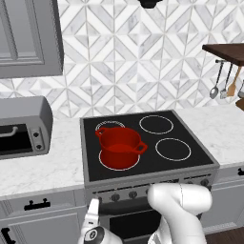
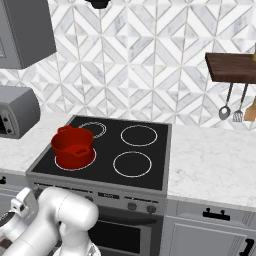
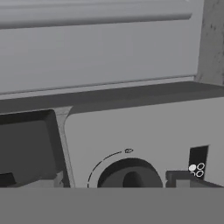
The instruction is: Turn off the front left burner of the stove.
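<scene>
1. The white marble counter (image 1: 43, 167) is running along both sides of the grey steel stove with a black glass top (image 1: 190, 164), leaving bare stretches at left and right.
2. A grey toaster oven (image 1: 24, 126) is sitting on the counter left of the stove, apart from its edge.
3. A red two-handled pot (image 1: 119, 143) is sitting on the large thin white ring of the front left burner (image 1: 106, 162), covering most of it.
4. A round dark knob (image 3: 129, 175) is sitting very near in the hand view, on the grey front panel under the overhanging edge.
5. The white arm's fingers (image 1: 93, 212) are reaching low before the stove's knob row; I cannot tell their spread.
</scene>
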Tool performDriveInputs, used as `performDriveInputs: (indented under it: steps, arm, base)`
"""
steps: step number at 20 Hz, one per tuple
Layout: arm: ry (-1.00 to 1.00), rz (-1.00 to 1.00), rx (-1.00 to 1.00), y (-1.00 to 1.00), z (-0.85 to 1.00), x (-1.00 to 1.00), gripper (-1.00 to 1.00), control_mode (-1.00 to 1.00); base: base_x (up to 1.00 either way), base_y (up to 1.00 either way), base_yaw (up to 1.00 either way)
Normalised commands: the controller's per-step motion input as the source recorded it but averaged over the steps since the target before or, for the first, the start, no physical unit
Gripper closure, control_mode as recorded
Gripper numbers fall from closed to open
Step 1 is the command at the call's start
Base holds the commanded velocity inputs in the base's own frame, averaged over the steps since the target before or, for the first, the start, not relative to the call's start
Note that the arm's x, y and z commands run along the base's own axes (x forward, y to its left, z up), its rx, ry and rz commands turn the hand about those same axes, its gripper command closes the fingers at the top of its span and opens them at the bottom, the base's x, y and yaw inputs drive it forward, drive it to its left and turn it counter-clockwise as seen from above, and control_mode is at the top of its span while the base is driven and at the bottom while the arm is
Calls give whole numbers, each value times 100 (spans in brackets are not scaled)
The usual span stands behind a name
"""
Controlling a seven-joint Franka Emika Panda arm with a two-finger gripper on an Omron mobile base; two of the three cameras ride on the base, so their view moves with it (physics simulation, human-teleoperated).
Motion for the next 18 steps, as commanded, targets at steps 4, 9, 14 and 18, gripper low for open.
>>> performDriveInputs:
  steps: [4,9,14,18]
  arm:
    - [0,0,0,0,0,0,-100,-100]
    - [0,0,0,0,0,0,100,-100]
    - [7,0,7,0,4,0,100,-100]
    - [10,-6,30,-5,17,0,100,-100]
  base:
    - [0,0,0]
    - [0,0,0]
    - [0,0,0]
    - [0,0,0]
